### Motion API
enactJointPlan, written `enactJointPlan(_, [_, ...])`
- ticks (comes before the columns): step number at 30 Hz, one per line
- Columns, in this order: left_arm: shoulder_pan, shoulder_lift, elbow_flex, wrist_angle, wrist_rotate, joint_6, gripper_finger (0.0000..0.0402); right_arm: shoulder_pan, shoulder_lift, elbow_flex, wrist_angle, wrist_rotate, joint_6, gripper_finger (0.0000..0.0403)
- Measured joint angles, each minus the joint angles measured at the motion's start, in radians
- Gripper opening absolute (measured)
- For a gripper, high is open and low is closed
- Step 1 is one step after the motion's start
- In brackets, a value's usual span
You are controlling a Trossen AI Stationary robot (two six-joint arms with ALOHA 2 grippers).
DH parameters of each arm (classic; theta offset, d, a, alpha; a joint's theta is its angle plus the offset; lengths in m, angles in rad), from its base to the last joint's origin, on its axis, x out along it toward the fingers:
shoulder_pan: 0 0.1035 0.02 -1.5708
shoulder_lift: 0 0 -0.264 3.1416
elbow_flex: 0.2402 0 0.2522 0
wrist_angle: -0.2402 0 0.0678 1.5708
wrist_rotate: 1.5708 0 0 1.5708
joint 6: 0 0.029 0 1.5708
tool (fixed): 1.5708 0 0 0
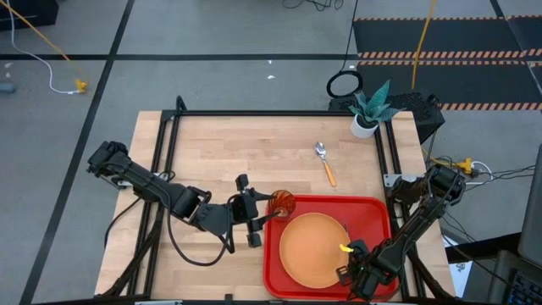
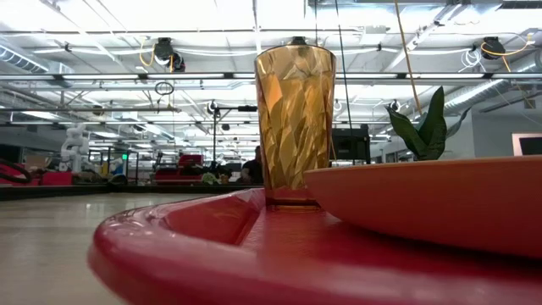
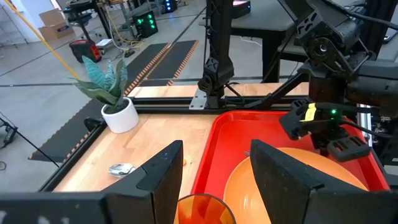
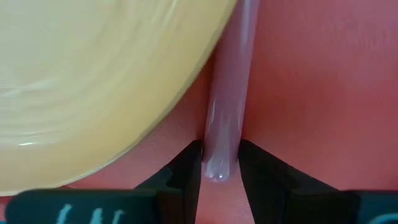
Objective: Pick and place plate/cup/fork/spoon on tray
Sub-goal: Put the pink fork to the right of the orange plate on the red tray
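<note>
Progress stands at three of four items, by my judgement. Left gripper (image 1: pixel 261 222) sits at the tray's (image 1: pixel 373 208) nine o'clock edge, fingers (image 3: pixel 163 177) released either side of the cup (image 1: pixel 281 203), which stands upright in the tray's ten o'clock corner. The plate (image 1: pixel 312 249) lies flat at the tray's centre. At the plate's four o'clock, the right gripper (image 1: pixel 354 269) has its fingers (image 4: pixel 186 171) closed against the fork's handle (image 4: pixel 225 112), low over the tray floor beside the plate rim; the fork looks all but placed. The spoon (image 1: pixel 325 163) remains on the bench (image 1: pixel 220 152) at the tray's twelve o'clock, untouched.
</note>
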Motion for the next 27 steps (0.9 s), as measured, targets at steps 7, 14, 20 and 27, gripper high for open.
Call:
enactJointPlan(7, [0.000,0.000,0.000,0.000,0.000,0.000,0.0191,-0.001,-0.001,0.000,-0.053,0.000,0.007,0.0090])
enactJointPlan(14, [0.000,0.000,0.000,0.000,0.000,0.000,0.0191,-0.009,-0.002,0.000,-0.054,0.000,0.012,0.0062])
enactJointPlan(20, [0.000,0.000,0.000,0.000,0.000,0.000,0.0191,-0.023,-0.002,0.001,-0.073,-0.001,0.010,0.0061])
enactJointPlan(27, [0.000,0.000,0.000,0.000,0.000,0.000,0.0191,-0.048,-0.002,0.001,-0.091,-0.001,0.009,0.0060])
